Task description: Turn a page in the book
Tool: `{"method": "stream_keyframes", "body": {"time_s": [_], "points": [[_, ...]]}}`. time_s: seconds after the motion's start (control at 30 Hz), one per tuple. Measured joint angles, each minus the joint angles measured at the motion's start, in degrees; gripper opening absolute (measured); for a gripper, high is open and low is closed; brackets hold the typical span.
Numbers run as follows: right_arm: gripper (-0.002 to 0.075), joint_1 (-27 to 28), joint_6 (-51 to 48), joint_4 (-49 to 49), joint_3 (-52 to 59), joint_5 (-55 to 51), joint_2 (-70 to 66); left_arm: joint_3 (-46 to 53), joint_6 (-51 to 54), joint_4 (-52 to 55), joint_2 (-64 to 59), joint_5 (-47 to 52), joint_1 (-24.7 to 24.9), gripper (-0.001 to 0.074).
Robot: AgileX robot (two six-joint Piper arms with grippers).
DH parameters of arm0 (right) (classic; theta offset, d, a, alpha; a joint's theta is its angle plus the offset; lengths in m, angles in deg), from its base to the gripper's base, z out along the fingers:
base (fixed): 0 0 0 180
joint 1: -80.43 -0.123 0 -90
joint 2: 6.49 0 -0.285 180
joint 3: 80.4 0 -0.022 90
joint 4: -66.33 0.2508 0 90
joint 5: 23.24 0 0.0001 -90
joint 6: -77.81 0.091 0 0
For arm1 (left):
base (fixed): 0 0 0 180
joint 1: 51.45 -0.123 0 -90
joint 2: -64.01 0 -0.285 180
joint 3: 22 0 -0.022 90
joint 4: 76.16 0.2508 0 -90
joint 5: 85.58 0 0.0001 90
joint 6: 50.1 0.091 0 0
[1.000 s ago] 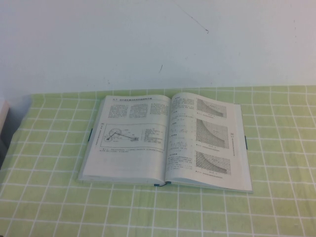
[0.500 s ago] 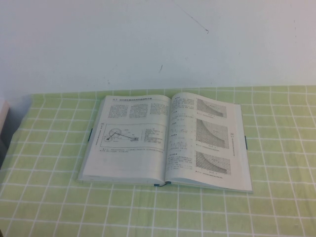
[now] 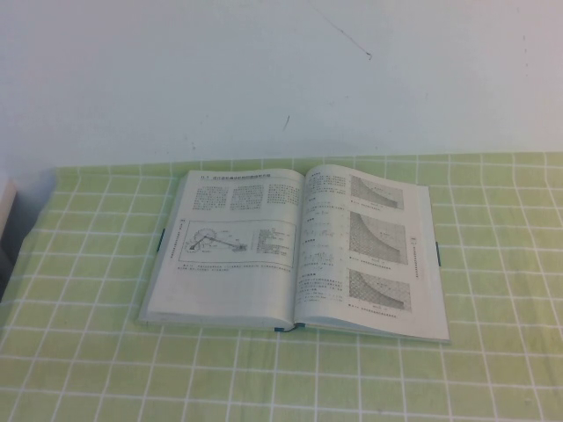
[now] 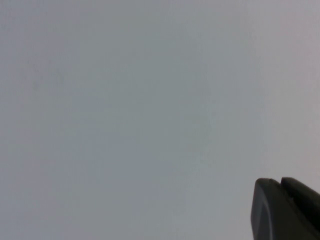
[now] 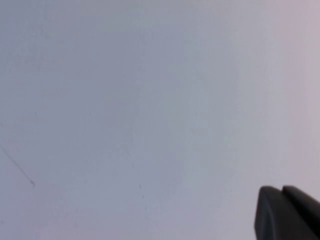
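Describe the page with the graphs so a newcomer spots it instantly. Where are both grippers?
On the green checked tablecloth lies the open white-paged hardcover book. Its right-hand page carries three grey graphs stacked in a column; the left-hand page has text blocks and one line diagram. Left gripper and right gripper face the blank white wall, away from the book.

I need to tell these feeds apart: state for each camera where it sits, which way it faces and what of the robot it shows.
High view: raised on the robot's side, angled down at the open book on the green checked tablecloth, white wall behind; neither arm shows.
Left wrist view: on the left arm, facing blank wall; only a dark part of the left end effector shows.
Right wrist view: on the right arm, facing wall with a thin dark scratch; a dark part of the right end effector shows.
Shared: all three show the wall.
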Motion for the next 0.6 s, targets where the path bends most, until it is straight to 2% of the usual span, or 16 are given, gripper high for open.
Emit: {"method": "stream_keyframes", "body": {"time_s": [0.13, 0.37, 0.5, 0.6], "points": [[-0.0003, 0.00, 2.94, 0.29, 0.00, 3.80, 0.00, 0.00, 0.00, -0.13, 0.00, -4.28, 0.00, -0.0004], [-0.0003, 0.00, 7.12, 0.70, 0.00, 5.50, 0.00, 0.00, -0.28, -0.54, 0.00, -5.20, 0.00, -0.0004], [-0.0003, 0.00, 9.23, 0.79, 0.00, 5.73, 0.00, 0.00, 0.83, -5.04, 0.02, -7.42, 0.00, -0.0004], [-0.0003, 0.00, 9.47, 0.79, -0.17, 4.12, 0.00, -1.65, 1.98, -8.32, 0.02, -2.97, 0.00, -0.0004]]}}
